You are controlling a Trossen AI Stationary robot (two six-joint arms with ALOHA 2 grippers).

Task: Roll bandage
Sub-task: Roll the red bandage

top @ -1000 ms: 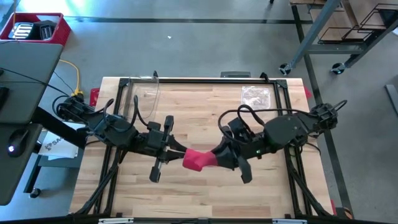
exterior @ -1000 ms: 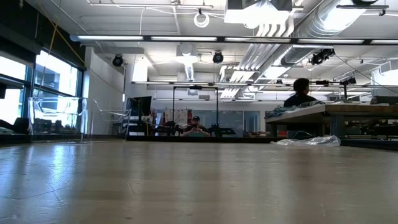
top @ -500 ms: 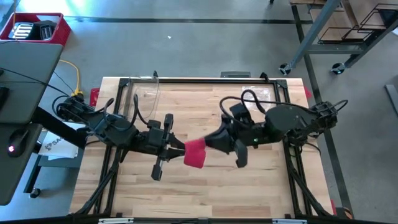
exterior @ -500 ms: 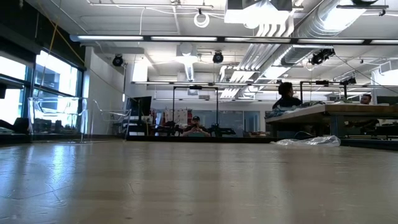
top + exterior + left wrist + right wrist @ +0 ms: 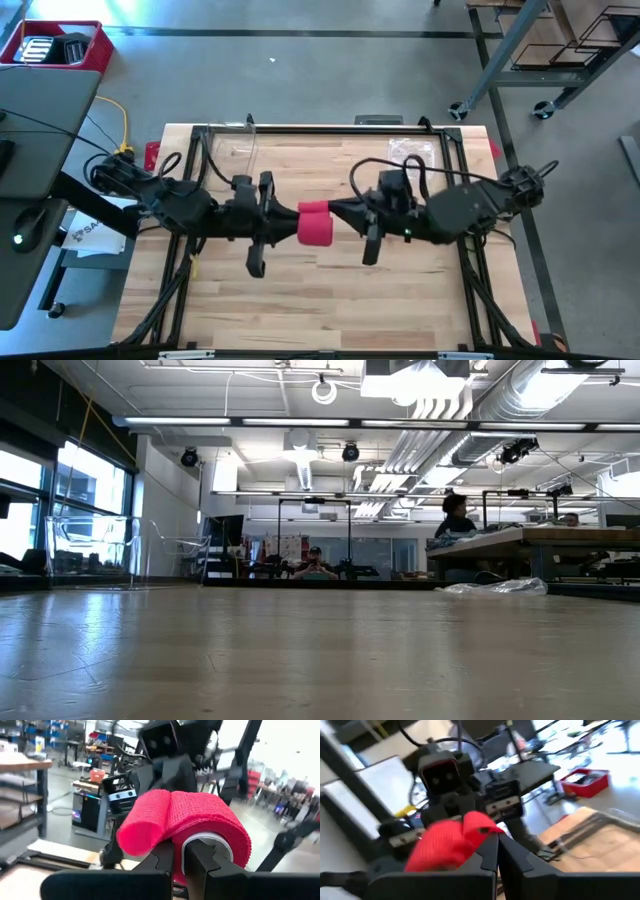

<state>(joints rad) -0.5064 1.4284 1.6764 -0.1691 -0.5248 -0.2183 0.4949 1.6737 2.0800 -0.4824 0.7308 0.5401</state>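
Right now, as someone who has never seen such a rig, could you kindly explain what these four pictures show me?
It is a robot with two dark arms at a wooden table. One picture looks straight down, one looks level across the table top, and two come from cameras on the wrists.

From above, the left gripper and the right gripper meet at mid-table, each shut on one end of the bandage, a red roll held between them. The wrist views show it close up: soft red mesh, with a loose flap.

A crinkled clear plastic bag lies at the far right of the table. People sit in the room beyond.
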